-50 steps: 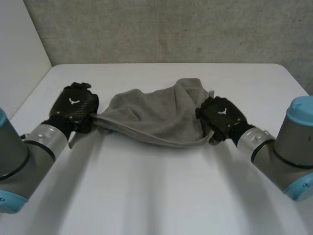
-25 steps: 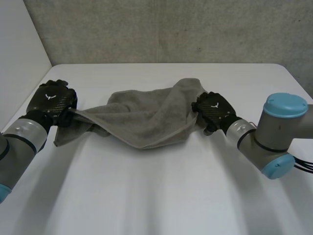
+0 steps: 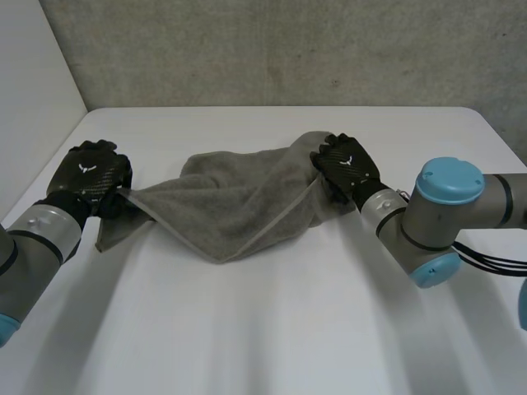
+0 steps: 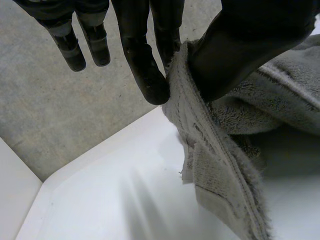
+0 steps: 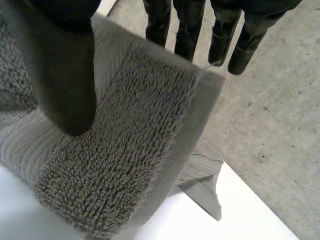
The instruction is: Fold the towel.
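Now the grey towel (image 3: 239,206) spans side to side, its middle sagging to the tabletop (image 3: 263,329), the left robot hand (image 3: 90,177) pinching its left edge and the right robot hand (image 3: 344,169) pinching its right end between thumb and fingers.

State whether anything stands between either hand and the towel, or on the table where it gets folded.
Nothing visible does. The left hand and right hand each pinch one end of the towel; nothing else lies on the table.
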`<state>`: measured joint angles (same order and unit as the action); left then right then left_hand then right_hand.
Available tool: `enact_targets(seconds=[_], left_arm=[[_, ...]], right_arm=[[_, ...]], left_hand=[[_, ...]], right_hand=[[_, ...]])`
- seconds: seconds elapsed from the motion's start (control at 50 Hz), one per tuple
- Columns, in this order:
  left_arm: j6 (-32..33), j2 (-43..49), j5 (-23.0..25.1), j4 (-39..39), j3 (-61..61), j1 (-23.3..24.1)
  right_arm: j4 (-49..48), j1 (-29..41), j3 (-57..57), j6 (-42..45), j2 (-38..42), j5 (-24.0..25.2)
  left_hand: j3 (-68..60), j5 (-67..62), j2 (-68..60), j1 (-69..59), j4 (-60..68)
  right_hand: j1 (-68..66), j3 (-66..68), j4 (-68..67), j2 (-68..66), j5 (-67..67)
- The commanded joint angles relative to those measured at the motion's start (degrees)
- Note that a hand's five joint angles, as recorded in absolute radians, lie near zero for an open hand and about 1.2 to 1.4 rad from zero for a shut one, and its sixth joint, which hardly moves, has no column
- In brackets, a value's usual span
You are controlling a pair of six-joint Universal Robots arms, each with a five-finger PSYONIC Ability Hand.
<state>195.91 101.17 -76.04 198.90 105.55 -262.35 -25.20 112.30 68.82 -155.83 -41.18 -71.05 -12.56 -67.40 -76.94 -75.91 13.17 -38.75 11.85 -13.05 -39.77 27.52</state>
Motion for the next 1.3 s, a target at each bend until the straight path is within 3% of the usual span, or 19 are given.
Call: enact_targets(seconds=[0.02,0.14,0.18,0.2,0.24,0.4,0.56,0.74,0.86,0.9,0.94,0.96,1.0,1.1,1.22,1.3], left_arm=[[0.00,0.08,0.01,0.08,0.01,-0.09],[0.00,0.00,-0.16,-0.09,0.01,-0.18],[0.00,-0.26,-0.08,-0.09,0.09,-0.09],[0.00,-0.44,-0.16,-0.44,0.18,-0.09],[0.00,-1.05,-0.16,-1.14,0.27,0.00],[0.00,-4.65,0.01,-5.71,0.53,0.53],[0.26,-7.73,0.45,-11.42,1.24,2.28],[0.88,-5.55,2.47,-12.05,-4.10,3.34],[2.20,3.95,2.47,-11.96,-14.23,3.34],[3.25,7.12,2.47,-11.96,-18.80,3.60],[6.31,13.76,2.39,-11.61,-30.78,4.13],[6.33,13.80,2.39,-11.60,-30.84,4.13],[7.29,16.26,2.21,-10.55,-36.38,4.48],[7.82,17.75,1.77,0.31,-48.67,5.19],[6.85,12.83,2.21,8.61,-48.95,5.27],[5.80,9.67,2.91,11.24,-45.53,4.40]], right_arm=[[1.29,-0.33,-3.78,2.37,3.30,0.83],[7.09,-1.21,-2.46,4.74,0.39,1.27],[15.57,-3.48,1.65,5.88,-9.92,3.62],[15.62,-3.49,1.67,5.89,-9.98,3.64],[22.18,-7.16,4.99,6.06,-17.94,6.18],[33.88,-15.16,11.59,6.32,-32.81,11.46],[40.48,-18.08,14.32,10.00,-38.27,13.22],[40.84,-17.47,11.60,17.66,-35.38,14.01],[35.22,-14.74,-2.28,17.84,-22.90,12.43],[33.28,-13.42,-7.56,18.10,-19.91,10.41],[29.96,-11.50,-19.71,17.93,-13.70,4.73],[29.94,-11.49,-19.77,17.93,-13.67,4.70],[28.10,-10.18,-33.94,17.58,-9.55,-0.47],[27.75,-9.91,-48.83,12.85,-7.87,-4.00],[27.31,-10.70,-47.39,0.81,-12.95,-3.22],[26.16,-10.79,-40.43,-0.97,-15.87,-1.63]], left_hand=[[2.56,-2.60,-3.06,-4.09,-3.17],[2.56,-2.60,-3.06,-4.09,-3.17],[2.56,-2.60,-3.06,-4.09,-3.17],[2.56,-2.60,-3.06,-4.09,-3.17],[2.56,-2.60,-3.06,-4.09,-3.17],[2.56,-2.60,-3.06,-4.09,-3.17],[2.56,-2.60,-3.06,-4.09,-3.17],[2.56,-2.60,-3.06,-4.09,-3.17],[2.56,-2.60,-3.06,-4.09,-3.17],[2.56,-2.60,-3.06,-4.09,-3.17],[2.56,-2.60,-3.06,-4.09,-3.17],[2.56,-2.60,-3.06,-4.09,-3.17],[2.56,-2.60,-3.06,-4.09,-3.17],[2.56,-2.60,-3.06,-4.09,-3.17],[2.56,-2.60,-3.06,-4.09,-3.17],[2.56,-2.60,-3.06,-4.09,-3.17]], right_hand=[[-41.25,-1.85,3.05,-40.23,42.48],[-41.25,-1.85,3.05,-40.23,42.48],[-41.25,-1.85,3.05,-40.23,42.48],[-41.25,-1.85,3.05,-40.23,42.48],[-41.25,-1.85,3.05,-40.23,42.48],[-41.25,-1.85,3.05,-40.23,42.48],[-41.25,-1.85,3.05,-40.23,42.48],[-41.25,-1.85,3.05,-40.23,42.48],[-41.25,-1.85,3.05,-40.23,42.48],[-41.25,-1.85,3.05,-40.23,42.48],[-41.25,-1.85,3.05,-40.23,42.48],[-41.25,-1.85,3.05,-40.23,42.48],[-41.25,-1.85,3.05,-40.23,42.48],[-41.25,-1.85,3.05,-40.23,42.48],[-41.25,-1.85,3.05,-40.23,42.48],[-41.25,-1.85,3.05,-40.23,42.48]])
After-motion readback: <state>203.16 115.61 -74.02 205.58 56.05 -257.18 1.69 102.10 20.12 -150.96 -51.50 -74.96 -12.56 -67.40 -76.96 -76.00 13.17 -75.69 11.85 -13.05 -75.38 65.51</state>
